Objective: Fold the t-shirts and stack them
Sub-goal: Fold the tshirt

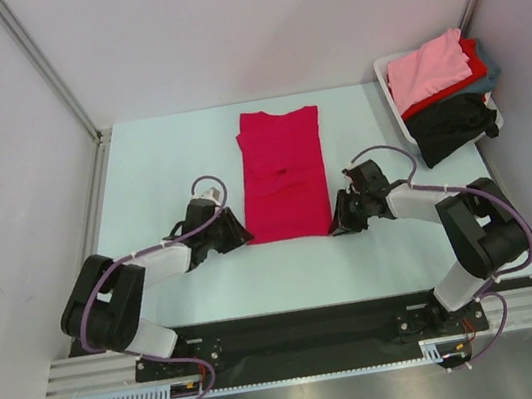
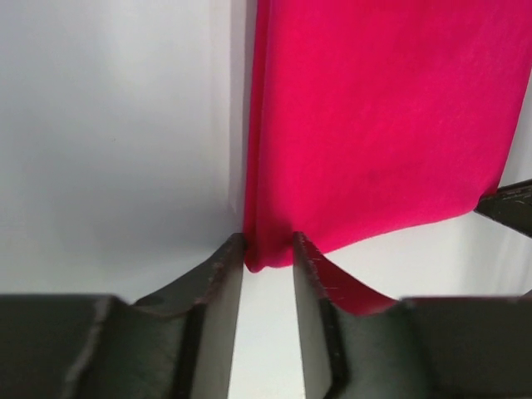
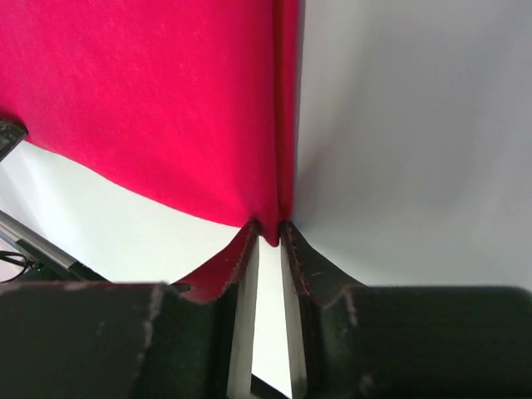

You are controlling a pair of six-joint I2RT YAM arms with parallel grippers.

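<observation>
There, left claw (image 2: 268, 249), right claw (image 3: 268, 229) at crimson t-shirt (image 1: 282, 172) near corners

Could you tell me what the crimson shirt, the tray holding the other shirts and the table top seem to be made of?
Crimson shirt: soft knit cloth, likely cotton, matte; fine texture and limp folds show close up.
Tray: probably white plastic, smooth thin rim.
Table top: hard, smooth, pale sheet, slight sheen; material unclear.

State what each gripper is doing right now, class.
Left gripper: around a near corner of the crimson t-shirt; grip cannot be told.
Right gripper: closing on its other near corner.
</observation>
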